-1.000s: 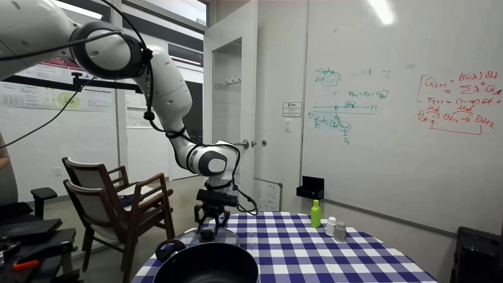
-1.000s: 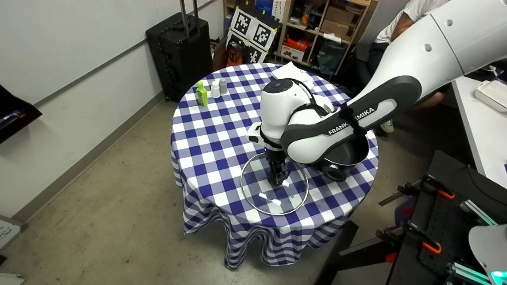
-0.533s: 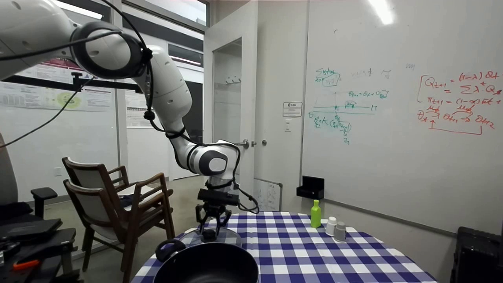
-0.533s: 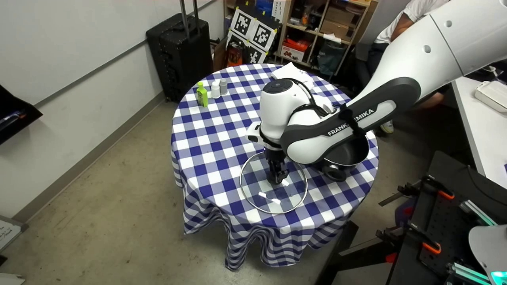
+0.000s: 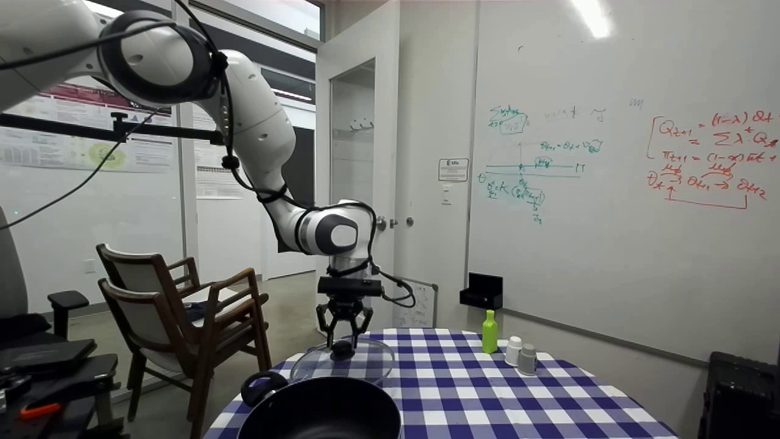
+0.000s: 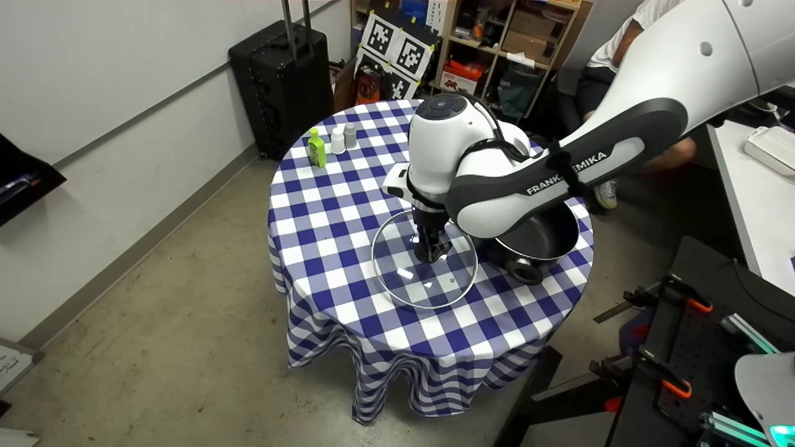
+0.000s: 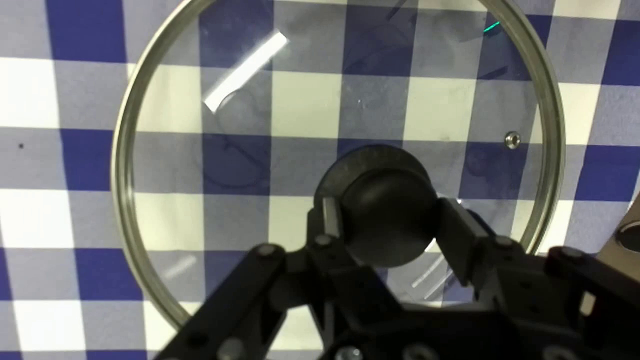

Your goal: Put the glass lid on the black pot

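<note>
Gingham cloth (image 7: 30, 95); round glass lid (image 7: 300, 160), gripper (image 7: 386, 220) pinching plastic-looking knob (image 7: 391, 202).

Jaws: A black knob (image 7: 390, 215) fills the gap between them, touched on both sides.
Glass lid (image 6: 422, 285): Spreading wide beneath the jaws, it bars the way to the tabletop (image 5: 451, 390).
Black pot (image 5: 320, 411): Its mouth open, it stands just beside the lid, a looped handle (image 6: 526, 276) jutting from its side.
White arm (image 6: 497, 211): It cuts across part of the pot in an exterior view.
Green bottle (image 5: 490, 333), white shaker (image 5: 514, 351), grey shaker (image 5: 528, 361): They cluster well apart from the lid; the room between lies open to pass.
</note>
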